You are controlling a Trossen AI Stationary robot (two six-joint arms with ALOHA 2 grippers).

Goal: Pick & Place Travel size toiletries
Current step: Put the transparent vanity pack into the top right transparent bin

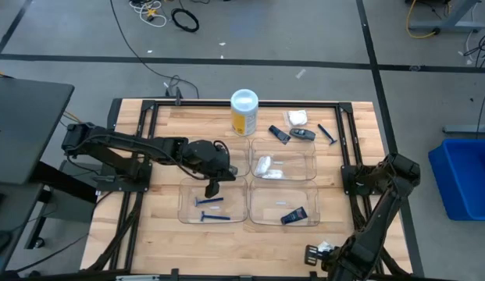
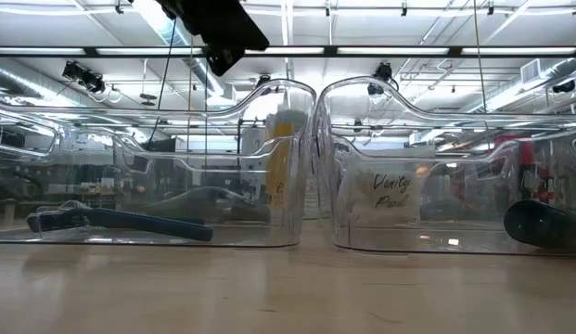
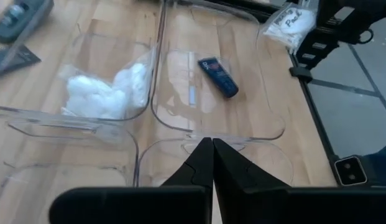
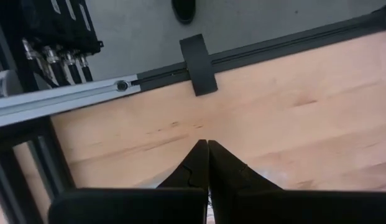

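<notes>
Two razors, white packet and blue tube are lying in trays — several toiletries are waiting at the worktop's far right. Left pincer, fingers together and empty, is hovering over the razors; right pincer — together too.

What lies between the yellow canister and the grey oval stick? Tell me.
A dark flat tube lies on the wood between canister and grey stick; the high view shows it.

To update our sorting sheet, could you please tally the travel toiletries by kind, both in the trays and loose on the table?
blue razors: 3
white packets: 3
dark blue tubes: 2
grey sticks: 1
Total: 9
</notes>
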